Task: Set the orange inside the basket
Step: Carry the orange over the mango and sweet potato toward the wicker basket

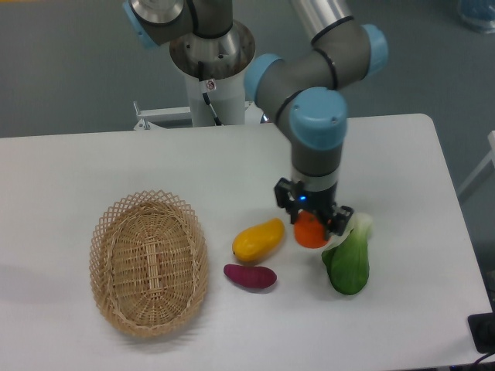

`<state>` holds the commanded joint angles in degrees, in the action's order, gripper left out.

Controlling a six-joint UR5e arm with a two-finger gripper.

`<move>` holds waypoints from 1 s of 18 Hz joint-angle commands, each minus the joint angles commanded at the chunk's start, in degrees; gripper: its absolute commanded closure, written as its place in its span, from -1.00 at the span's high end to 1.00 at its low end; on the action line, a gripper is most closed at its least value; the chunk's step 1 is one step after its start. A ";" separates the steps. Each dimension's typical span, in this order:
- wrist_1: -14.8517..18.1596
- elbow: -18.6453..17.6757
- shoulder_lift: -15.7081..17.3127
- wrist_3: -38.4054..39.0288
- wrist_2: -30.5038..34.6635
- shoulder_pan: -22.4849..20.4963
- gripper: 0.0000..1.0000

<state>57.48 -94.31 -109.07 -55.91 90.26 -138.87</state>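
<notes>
You are mid-carry: the gripper [312, 219] pinches the orange [310, 231] above the table between the mango [258, 239] and the bok choy [348, 263], so next pass over the mango toward the basket [148, 263] well to the left.

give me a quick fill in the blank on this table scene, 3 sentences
1. The gripper is shut on the ______.
2. The basket holds ______ fruit so far.
3. The purple sweet potato lies just below the ______ in the camera view.

Missing words: orange; no; mango
</notes>
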 joint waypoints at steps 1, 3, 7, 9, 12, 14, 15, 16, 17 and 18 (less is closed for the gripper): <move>0.00 0.09 0.00 1.23 -0.09 0.88 0.20; 0.00 0.09 0.00 4.22 -0.09 3.16 0.20; -0.09 0.00 -0.61 9.75 0.00 7.90 0.20; -0.26 -0.09 -0.97 11.69 0.26 10.71 0.20; -0.44 -0.35 -1.67 14.59 -0.09 13.36 0.19; -0.61 -0.09 -2.46 16.53 0.09 15.20 0.19; -0.53 -0.09 -2.90 16.97 0.26 16.52 0.19; -0.53 -0.17 -2.99 17.06 0.26 17.14 0.20; -0.53 -0.18 -2.99 17.15 0.09 17.49 0.20; -0.53 -0.18 -2.99 17.93 -0.09 17.85 0.20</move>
<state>56.95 -94.48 -112.06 -37.98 90.18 -121.03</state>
